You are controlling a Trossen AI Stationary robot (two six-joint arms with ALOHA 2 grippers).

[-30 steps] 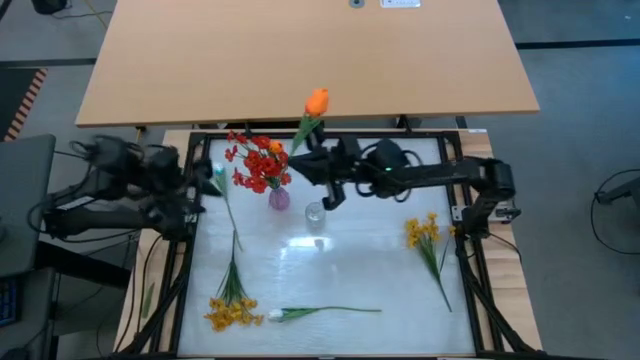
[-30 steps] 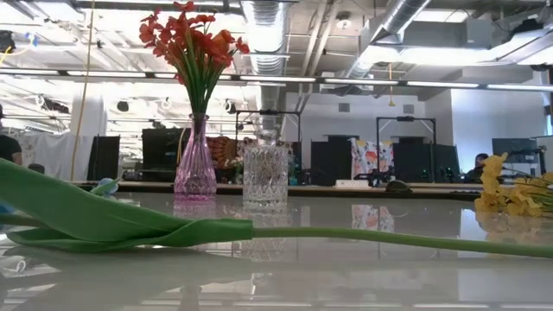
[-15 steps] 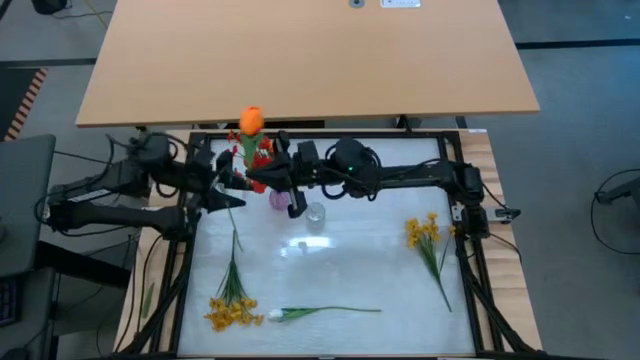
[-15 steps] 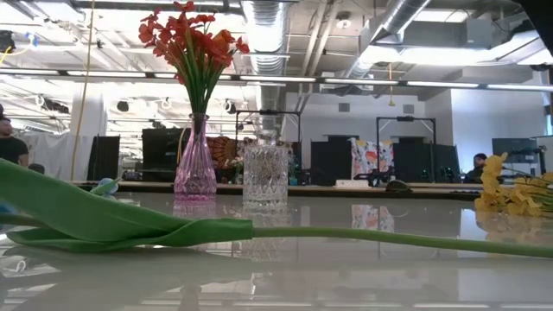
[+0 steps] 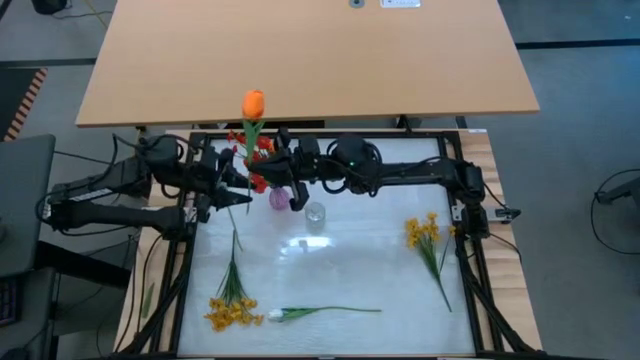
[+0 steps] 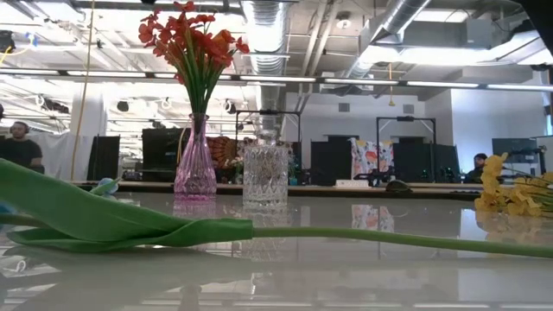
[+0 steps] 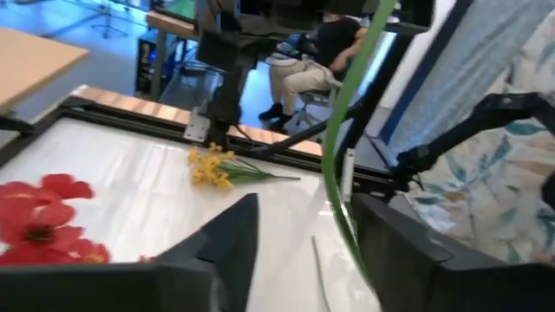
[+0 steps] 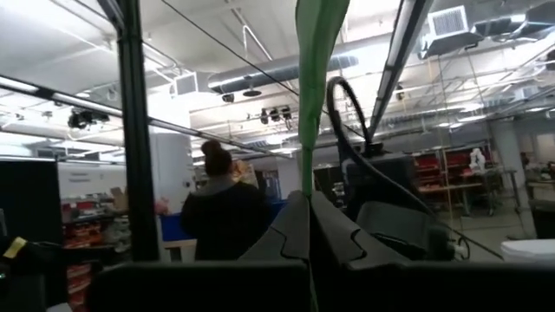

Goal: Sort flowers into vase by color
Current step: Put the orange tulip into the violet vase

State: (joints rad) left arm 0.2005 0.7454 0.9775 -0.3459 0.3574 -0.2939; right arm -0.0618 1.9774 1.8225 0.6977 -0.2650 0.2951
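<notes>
An orange tulip bud (image 5: 253,102) stands upright on its green stem beside the red-pink sprays (image 5: 262,150) in the pink vase (image 5: 278,199) (image 6: 195,164). My right gripper (image 5: 268,172) (image 8: 305,198) is shut on that stem. My left gripper (image 5: 237,187) (image 7: 303,227) is open, and its fingers stand on either side of the same stem (image 7: 334,165); whether they touch it I cannot tell. The clear glass vase (image 5: 315,213) (image 6: 264,177) holds nothing. Neither gripper shows in the low view. My right gripper pinches the orange tulip's green stem (image 8: 303,173) between its two fingers, well below the bud. The fingers come level from the table's right side and lie across the stem. The flower is lifted clear and stands upright, with its leaf (image 8: 321,35) rising above the fingers.
On the table lie a yellow bunch (image 5: 231,311) near the left front, a white tulip (image 5: 277,315) with its long stem along the near edge (image 6: 389,239), another yellow bunch (image 5: 424,232) (image 6: 510,192) on the right, and a loose stem (image 5: 233,232). A black frame (image 5: 180,290) borders the table.
My right gripper has carried the orange tulip toward the table's left, from above the clear vase to beside the pink vase, and the flower has turned from tilted to upright. My left gripper has moved toward the table's right, up to the tulip's stem.
</notes>
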